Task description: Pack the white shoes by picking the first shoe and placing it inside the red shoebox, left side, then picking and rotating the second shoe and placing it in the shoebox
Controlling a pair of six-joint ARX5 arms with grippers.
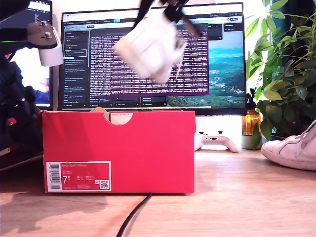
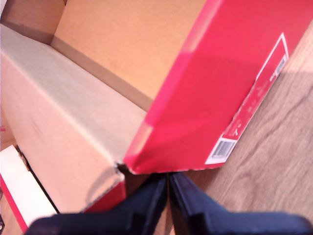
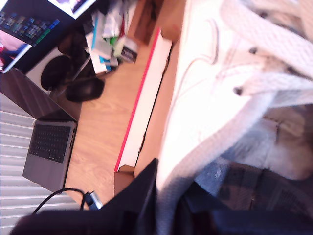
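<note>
The red shoebox stands on the wooden table, its barcode label at the exterior view's lower left. One white shoe hangs blurred in the air above the box, with my second gripper shut on it from above. In the second wrist view the fingers clamp the shoe at its collar, over the box wall. The other white shoe lies on the table at the exterior view's right edge. My first gripper is shut on nothing, close to a corner of the shoebox, whose inside shows bare cardboard.
A monitor stands behind the box, with a white game controller, an amber bottle and a plant to the exterior view's right. A black cable runs in front. An arm part hangs at the exterior view's upper left. A laptop lies beyond a flat white, red-edged piece.
</note>
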